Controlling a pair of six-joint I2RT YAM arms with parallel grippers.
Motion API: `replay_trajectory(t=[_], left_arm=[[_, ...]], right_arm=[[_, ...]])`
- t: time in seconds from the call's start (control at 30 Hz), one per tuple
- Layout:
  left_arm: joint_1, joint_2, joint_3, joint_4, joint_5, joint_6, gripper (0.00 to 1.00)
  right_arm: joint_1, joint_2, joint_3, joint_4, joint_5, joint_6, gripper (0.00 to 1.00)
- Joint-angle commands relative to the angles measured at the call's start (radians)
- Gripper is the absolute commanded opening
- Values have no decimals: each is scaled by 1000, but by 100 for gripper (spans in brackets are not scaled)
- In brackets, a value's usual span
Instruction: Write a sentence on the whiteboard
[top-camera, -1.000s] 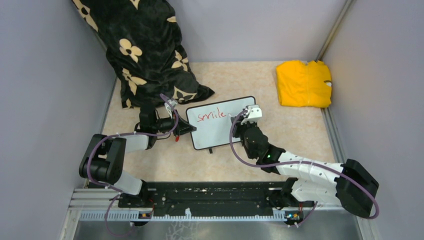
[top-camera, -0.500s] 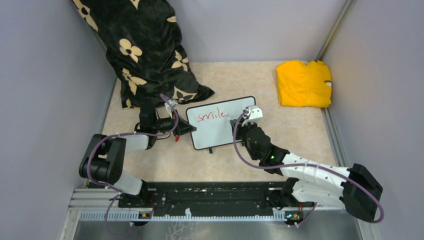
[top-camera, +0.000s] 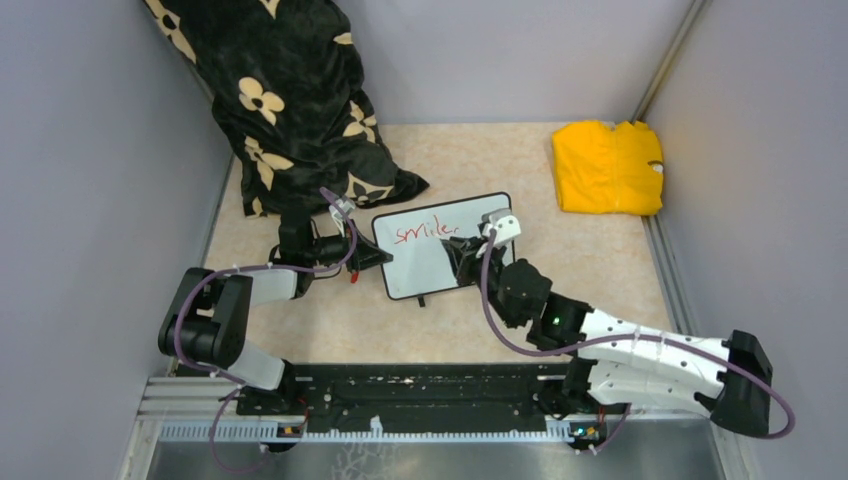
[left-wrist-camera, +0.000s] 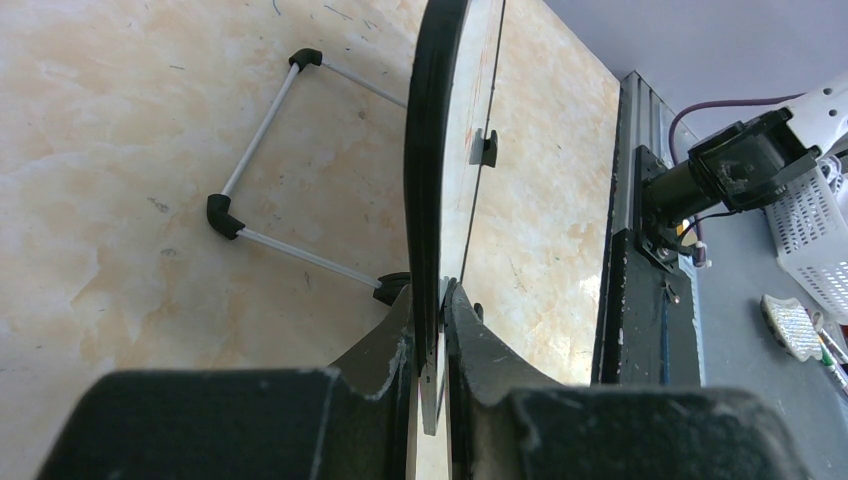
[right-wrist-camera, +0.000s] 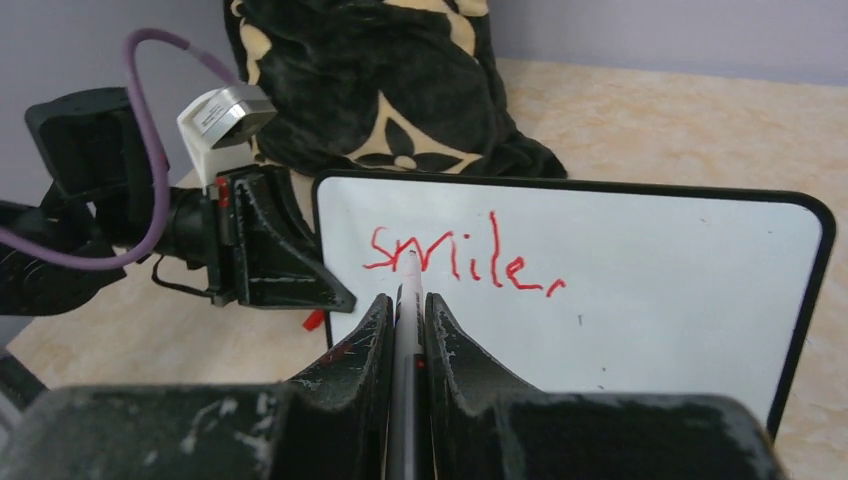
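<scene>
The right pincer (right-wrist-camera: 408, 300) is clenched on a white marker (right-wrist-camera: 406, 350). The marker runs straight out between the two black fingers, and its tip points at the whiteboard (right-wrist-camera: 650, 320), just under the red letters. I cannot tell whether the tip touches the white face or stops a little before it.

The left pincer (left-wrist-camera: 430, 310) is also clenched. It grasps the side edge of the whiteboard, with one finger on the front face and one on the back. In the left wrist view the black frame goes up between these fingers like a thin line, and a wire stand (left-wrist-camera: 262, 130) with black corners reaches from the back of the board down to the table (top-camera: 600, 270).

The whiteboard stands near the middle of the table, between the two pincers. The left arm is at its left edge and the right arm is in front of its right half. The sentence (right-wrist-camera: 460, 265) is one line of thin red strokes in the upper left part of the board, and it reads about "smile,".

A black cloth with pale flowers (top-camera: 290, 100) lies just behind the board at the back left. A folded yellow cloth (top-camera: 607, 167) lies well apart at the back right. A small red piece (right-wrist-camera: 313, 320) lies on the table under the left pincer, too small to tell what it is.
</scene>
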Motion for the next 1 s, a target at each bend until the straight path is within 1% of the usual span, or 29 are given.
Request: replay_trajectory(t=[0.0, 0.2, 0.27, 0.33, 0.4, 0.43, 0.53, 0.63, 0.7, 0.97], left_arm=[[-14, 37, 6, -44, -41, 60, 0], [-14, 38, 6, -46, -43, 63, 0], [-14, 40, 7, -45, -42, 63, 0], [-14, 39, 6, -46, -43, 63, 0], [-14, 39, 6, -47, -46, 64, 0], [-14, 39, 6, -47, -45, 65, 0], [-14, 37, 6, -47, -49, 66, 0], [-14, 32, 6, -48, -50, 66, 0], [-14, 28, 6, -50, -51, 68, 0], [-14, 23, 8, -50, -51, 69, 0]], right_arm=[[76, 58, 67, 40, 92, -82, 0], [109, 180, 76, 51, 88, -20, 0], [147, 219, 61, 106, 151, -48, 0], [196, 270, 62, 156, 247, -106, 0], [228, 326, 87, 157, 327, -143, 0], [239, 345, 99, 142, 340, -156, 0], [244, 366, 90, 148, 308, -159, 0], [244, 350, 35, 247, 241, -157, 0], [243, 344, 14, 279, 226, -151, 0], [239, 344, 0, 297, 174, -145, 0]])
